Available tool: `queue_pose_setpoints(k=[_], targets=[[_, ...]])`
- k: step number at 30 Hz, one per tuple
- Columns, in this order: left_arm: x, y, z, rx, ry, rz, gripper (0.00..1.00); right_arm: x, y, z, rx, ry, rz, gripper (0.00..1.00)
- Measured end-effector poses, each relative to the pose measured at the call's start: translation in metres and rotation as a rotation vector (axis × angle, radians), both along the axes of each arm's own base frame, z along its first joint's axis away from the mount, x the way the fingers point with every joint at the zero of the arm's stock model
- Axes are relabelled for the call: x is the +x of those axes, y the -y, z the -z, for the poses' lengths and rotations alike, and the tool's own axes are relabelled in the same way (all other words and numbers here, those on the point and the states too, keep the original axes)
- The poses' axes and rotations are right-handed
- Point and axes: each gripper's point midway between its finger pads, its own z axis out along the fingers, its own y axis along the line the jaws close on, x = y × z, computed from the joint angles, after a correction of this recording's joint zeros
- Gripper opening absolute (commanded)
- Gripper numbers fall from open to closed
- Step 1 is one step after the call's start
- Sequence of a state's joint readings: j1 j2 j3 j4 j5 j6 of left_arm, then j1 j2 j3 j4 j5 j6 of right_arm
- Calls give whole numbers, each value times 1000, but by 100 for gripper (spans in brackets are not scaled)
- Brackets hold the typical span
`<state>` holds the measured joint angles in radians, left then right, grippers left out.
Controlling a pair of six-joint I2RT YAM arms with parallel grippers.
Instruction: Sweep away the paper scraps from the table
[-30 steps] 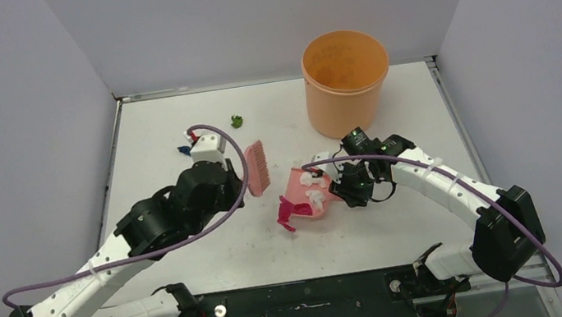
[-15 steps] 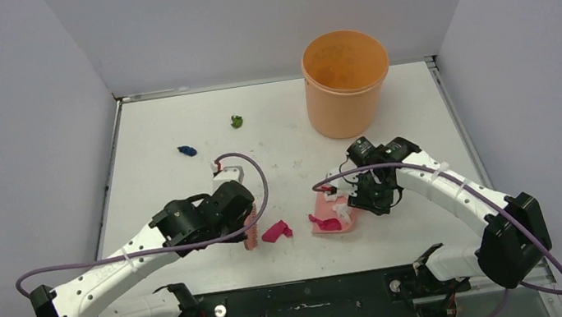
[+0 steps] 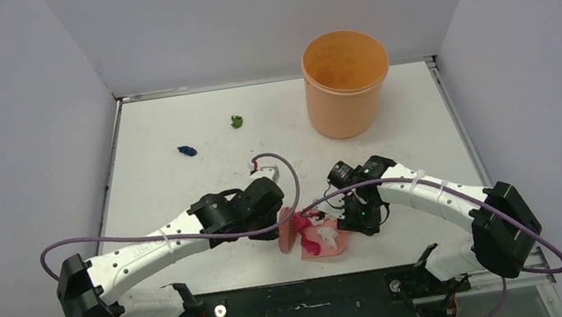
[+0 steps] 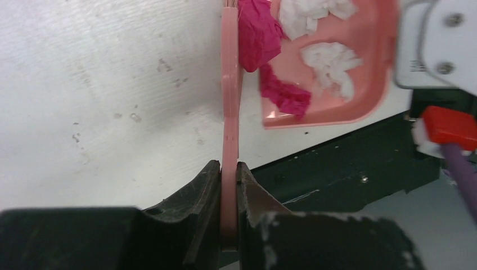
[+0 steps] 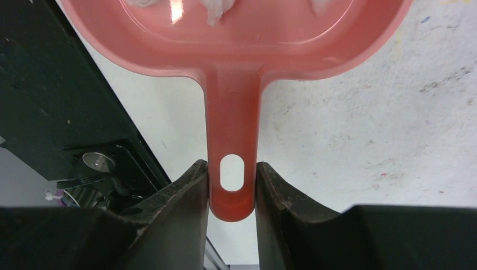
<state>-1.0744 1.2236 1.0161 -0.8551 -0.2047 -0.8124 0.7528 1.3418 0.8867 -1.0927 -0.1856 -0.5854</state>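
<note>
Left hand (image 4: 226,167) was clamped on the pink brush (image 4: 230,101) handle and right hand (image 5: 232,169) on the pink dustpan (image 5: 236,50) handle near the counter's (image 3: 164,117) front edge, with white and magenta paper scraps (image 4: 329,59) in the pan, and a green scrap (image 3: 237,121) and a blue scrap (image 3: 187,150) lying loose farther back.

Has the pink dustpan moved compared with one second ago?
Yes. The dustpan has moved toward the near edge of the table, farther from the orange bucket.
</note>
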Motion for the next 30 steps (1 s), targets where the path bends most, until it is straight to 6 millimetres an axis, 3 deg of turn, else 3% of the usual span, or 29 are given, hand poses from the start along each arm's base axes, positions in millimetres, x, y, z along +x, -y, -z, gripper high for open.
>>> queue_pose_setpoints(k=[6,11,17,23,27,30], targets=[[2,36,-34,-80,43,50,0,10,-13,-9,48,31,20,5],[3,44,-57,-114,81,59,0,16,-14,-19,97,85,39,5],[0,39,-78,-105,116,60,0,26,-2,-32,161,159,107,5],[0,29,-119,-157,199,43,0,31,4,-44,216,213,138,5],[-2,15,-147,-222,246,22,0,30,4,-48,236,231,135,5],[-1,-2,-156,-227,281,-3,0,30,4,-49,238,233,135,5]])
